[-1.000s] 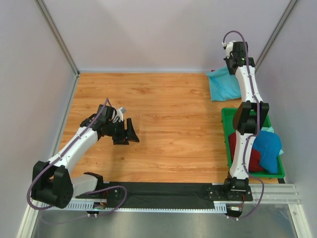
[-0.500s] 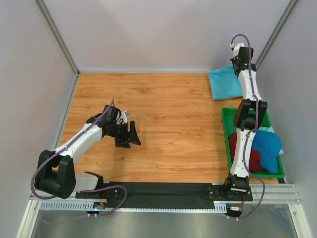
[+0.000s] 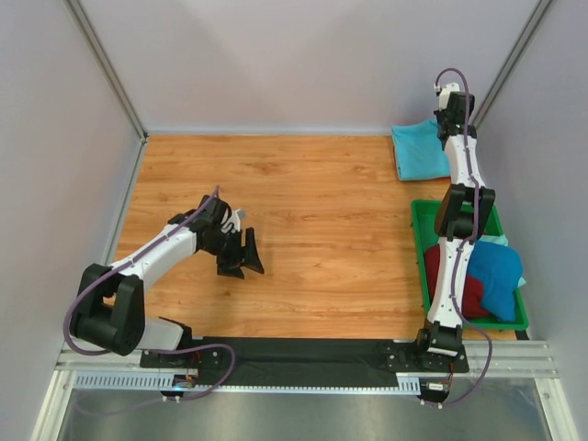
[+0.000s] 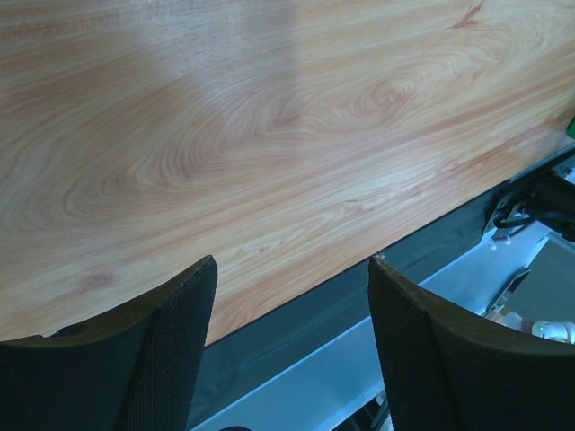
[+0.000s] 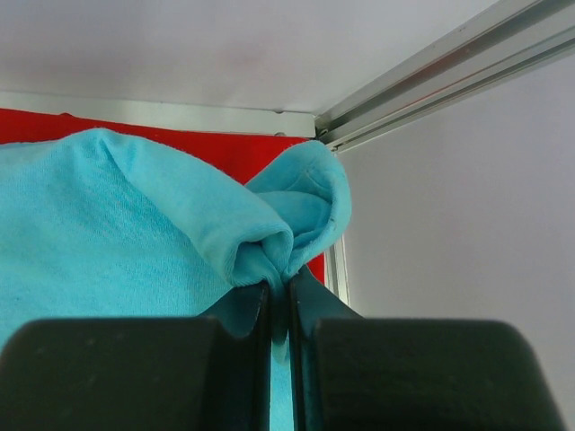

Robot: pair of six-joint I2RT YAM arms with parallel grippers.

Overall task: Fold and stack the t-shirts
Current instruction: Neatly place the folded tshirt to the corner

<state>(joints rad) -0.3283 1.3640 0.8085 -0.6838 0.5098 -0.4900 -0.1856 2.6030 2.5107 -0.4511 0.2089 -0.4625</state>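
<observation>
A light turquoise t-shirt [image 3: 418, 152] lies folded at the table's back right corner. In the right wrist view it [image 5: 108, 233] lies over a bright red t-shirt [image 5: 180, 144]. My right gripper [image 3: 446, 129] is shut on a bunched fold at the turquoise shirt's right edge, and cloth bulges out past the tips of that gripper [image 5: 287, 285]. A dark red t-shirt [image 3: 436, 271] and a deeper blue one [image 3: 496, 276] lie heaped in the green tray. My left gripper [image 3: 241, 257] hovers open over bare wood at the left, and that gripper [image 4: 292, 262] has nothing between its fingers.
The green tray [image 3: 423, 205] stands at the right, in front of the turquoise shirt. Grey walls close in the table on the left, back and right. A black mat [image 3: 294, 349] and a metal rail run along the near edge.
My right gripper has drawn the turquoise shirt's edge rightward toward the back corner, so the shirt lies narrower. The left arm has slid a little nearer and to the right, still open.
</observation>
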